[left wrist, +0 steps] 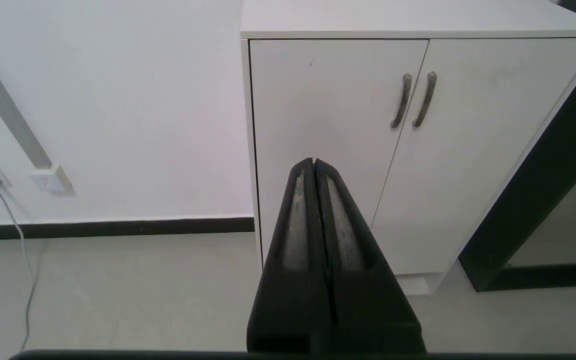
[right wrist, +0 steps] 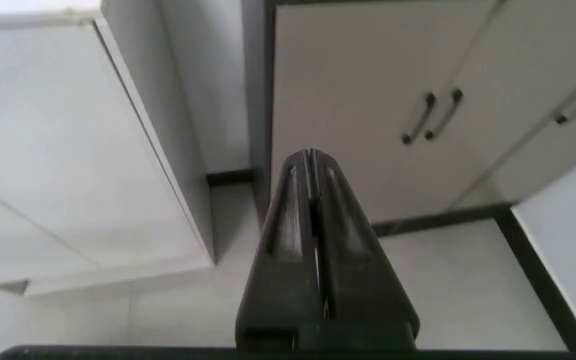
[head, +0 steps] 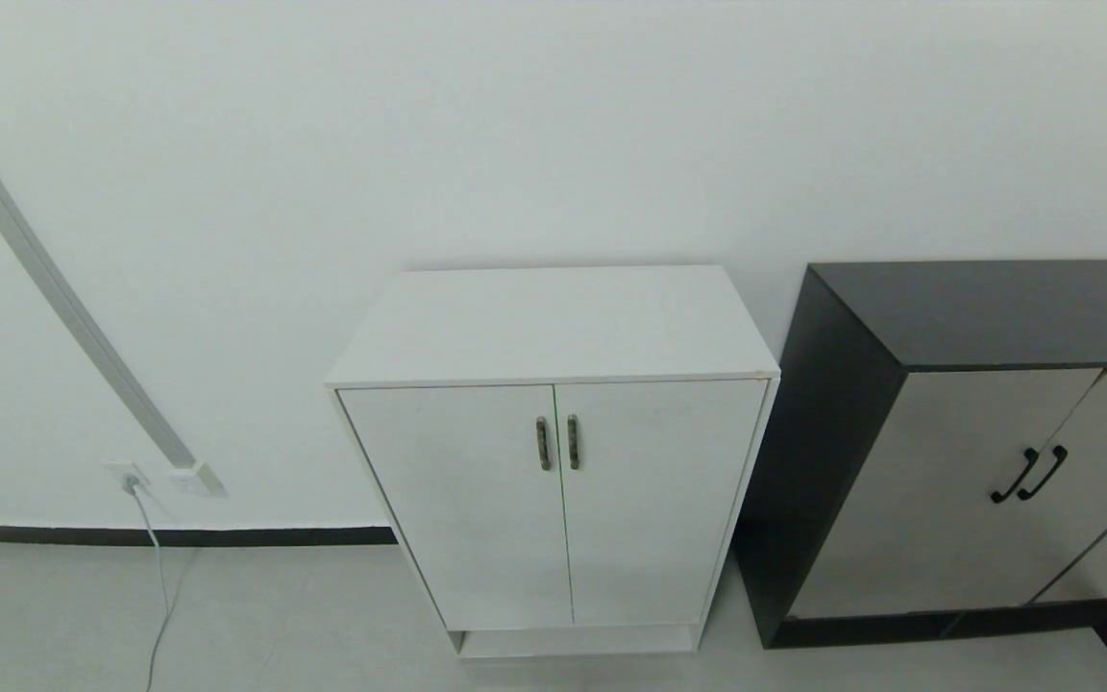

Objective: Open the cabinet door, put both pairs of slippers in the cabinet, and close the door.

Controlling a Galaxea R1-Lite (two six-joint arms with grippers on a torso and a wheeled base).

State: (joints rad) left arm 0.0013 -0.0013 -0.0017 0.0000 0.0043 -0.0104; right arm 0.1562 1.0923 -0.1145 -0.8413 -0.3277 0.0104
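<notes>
The left hand (left wrist: 314, 165) is hovering before the white cabinet (head: 553, 481), its fingers pressed together and gripping nothing. The right hand (right wrist: 311, 155), likewise closed and empty, is pointing toward the floor (right wrist: 468, 280) by the black cabinet (head: 842, 432) just beside it. The white cabinet is standing against the wall (head: 553, 144), both doors shut, handles (head: 543, 443) side by side at the middle.

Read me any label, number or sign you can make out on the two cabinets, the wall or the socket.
None: no words, numbers or signs can be read.
White cabinet: plain top and doors, no print.
Black cabinet: no print.
Wall and wall socket: no legible marking; the socket is too small to tell.
</notes>
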